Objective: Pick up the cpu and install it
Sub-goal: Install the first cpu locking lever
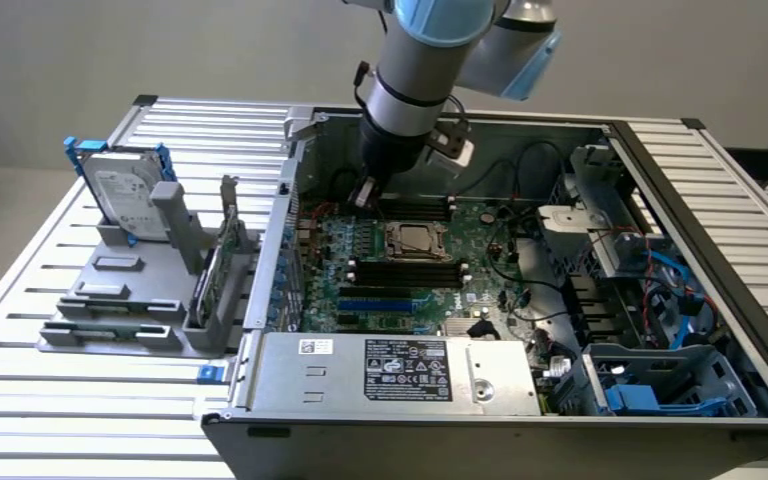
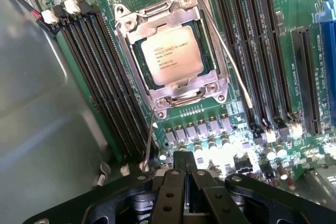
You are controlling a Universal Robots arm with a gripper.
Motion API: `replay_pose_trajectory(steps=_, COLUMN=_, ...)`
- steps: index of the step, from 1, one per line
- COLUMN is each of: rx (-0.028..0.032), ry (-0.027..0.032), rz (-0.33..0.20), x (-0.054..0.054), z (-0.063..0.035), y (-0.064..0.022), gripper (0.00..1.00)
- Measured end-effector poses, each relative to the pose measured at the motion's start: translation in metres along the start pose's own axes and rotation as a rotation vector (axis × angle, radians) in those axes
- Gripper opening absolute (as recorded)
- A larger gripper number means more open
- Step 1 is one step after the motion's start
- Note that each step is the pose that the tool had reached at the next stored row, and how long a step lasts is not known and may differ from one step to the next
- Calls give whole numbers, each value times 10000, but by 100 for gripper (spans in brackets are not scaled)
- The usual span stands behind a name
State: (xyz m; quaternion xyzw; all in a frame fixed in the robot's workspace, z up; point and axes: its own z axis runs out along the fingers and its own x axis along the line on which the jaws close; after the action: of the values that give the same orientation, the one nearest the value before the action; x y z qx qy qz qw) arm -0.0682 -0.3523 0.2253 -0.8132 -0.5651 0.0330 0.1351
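The gripper (image 2: pixel 184 160) is closed, fingers pressed together with nothing between them, and hangs over the board beside the memory slots (image 2: pixel 113 87). The cpu (image 2: pixel 172 55) lies flat in the socket (image 2: pixel 178 96), ringed by its metal frame. In the exterior view, it sits at about five o'clock from the gripper, near but apart. Being almost square, it has no marked long axis.

Exterior view high above the case (image 1: pixel 491 432); wrist view close over shared socket (image 1: pixel 392 240) (image 2: pixel 178 94).
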Motion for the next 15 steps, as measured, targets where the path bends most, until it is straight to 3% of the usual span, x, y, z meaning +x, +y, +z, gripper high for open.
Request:
replay_pose_trajectory(steps=7, rx=-31, ry=293, rz=733, x=-6, z=4, y=-15, gripper=11)
replay_pose_trajectory(steps=15, rx=-107, ry=499, rz=1467, x=-15, z=9, y=-39, gripper=11)
